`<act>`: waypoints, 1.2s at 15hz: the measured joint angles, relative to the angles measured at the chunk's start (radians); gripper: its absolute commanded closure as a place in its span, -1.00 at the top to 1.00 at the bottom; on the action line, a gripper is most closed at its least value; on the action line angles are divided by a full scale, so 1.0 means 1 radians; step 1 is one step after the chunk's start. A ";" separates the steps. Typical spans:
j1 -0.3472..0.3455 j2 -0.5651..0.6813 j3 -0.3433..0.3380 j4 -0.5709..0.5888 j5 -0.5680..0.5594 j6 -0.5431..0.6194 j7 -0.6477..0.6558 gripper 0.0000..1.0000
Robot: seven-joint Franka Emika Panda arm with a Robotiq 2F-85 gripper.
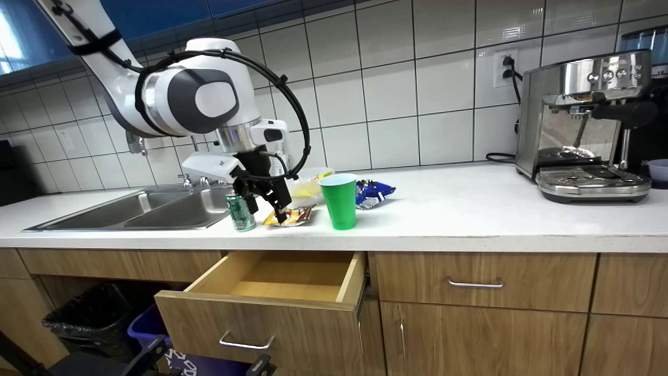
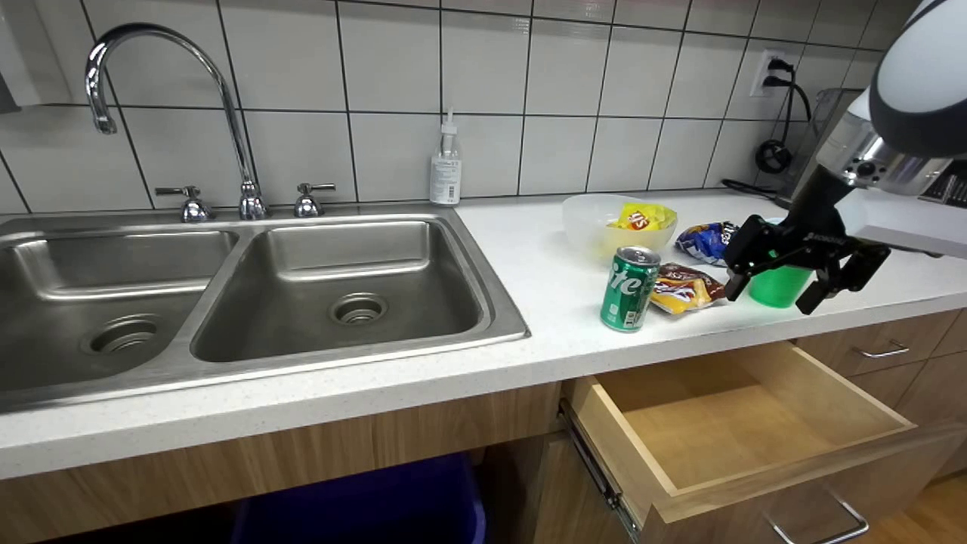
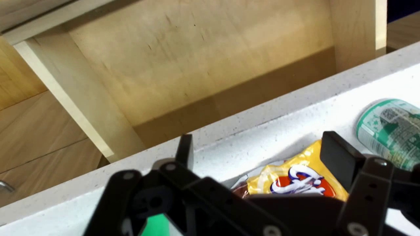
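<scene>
- The end effector [image 3: 259,144] hangs over the counter [image 1: 469,209] with its two fingers well apart, and nothing is held between them.
- The snack bag [image 3: 300,178] nearest to it lies on the counter; in the wrist view it shows between the fingers. If a fingertip touches it, I cannot tell.
- Near this bag, a soda can [image 2: 629,291] stands upright on one side and a green cup [image 1: 339,202] on the other.
- Behind are a blue bag [image 1: 372,194] and a bowl [image 2: 583,227] with a yellow bag [image 2: 642,217] inside.
- As I judge, the handling is at an early point: the drawer [image 1: 292,281] below stands open, but no grasp is made, so any lifting is left.
</scene>
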State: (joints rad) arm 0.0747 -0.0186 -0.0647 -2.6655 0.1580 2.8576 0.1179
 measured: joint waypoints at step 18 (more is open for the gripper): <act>-0.037 0.242 0.051 0.252 0.172 0.023 0.048 1.00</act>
State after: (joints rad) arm 0.0376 0.2236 -0.0139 -2.4138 0.3296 2.8806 0.1663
